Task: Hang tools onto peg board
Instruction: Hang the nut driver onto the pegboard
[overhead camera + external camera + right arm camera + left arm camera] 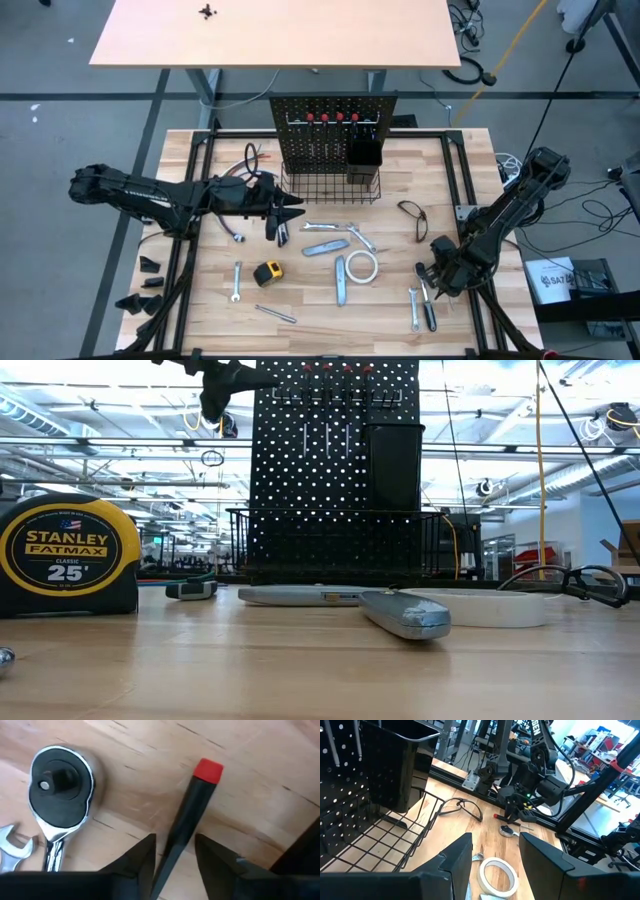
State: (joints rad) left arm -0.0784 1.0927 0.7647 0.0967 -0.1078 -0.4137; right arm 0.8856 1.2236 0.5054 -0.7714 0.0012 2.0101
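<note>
Two dark arms are at work on my pale wooden table (200, 330), and I start with the near edge. My right gripper (174, 851) sits low over the near right part of the table, its fingers parted on either side of a slim black screwdriver with a red cap (192, 815), not closed on it; a chrome ratchet with a round black head (60, 785) lies just beside that screwdriver, and the open end of a silver wrench (12, 852) shows next to the ratchet. Nearer the middle I see a yellow-and-black tape measure (268, 272), a flat white tape roll (362, 265) and a grey utility knife (340, 280), with thin silver wrenches (236, 280) scattered to the left. A pair of dark-framed safety glasses (413, 217) lies to the right, further back. My left gripper (283, 218) hovers above the table just in front of the black wire basket (330, 186), fingers spread and holding nothing. Behind the basket stands the upright black perforated peg board (330, 460), with a black cup holder (363, 152) on its right side and red-handled screwdrivers (325, 118) already hanging along its top.
</note>
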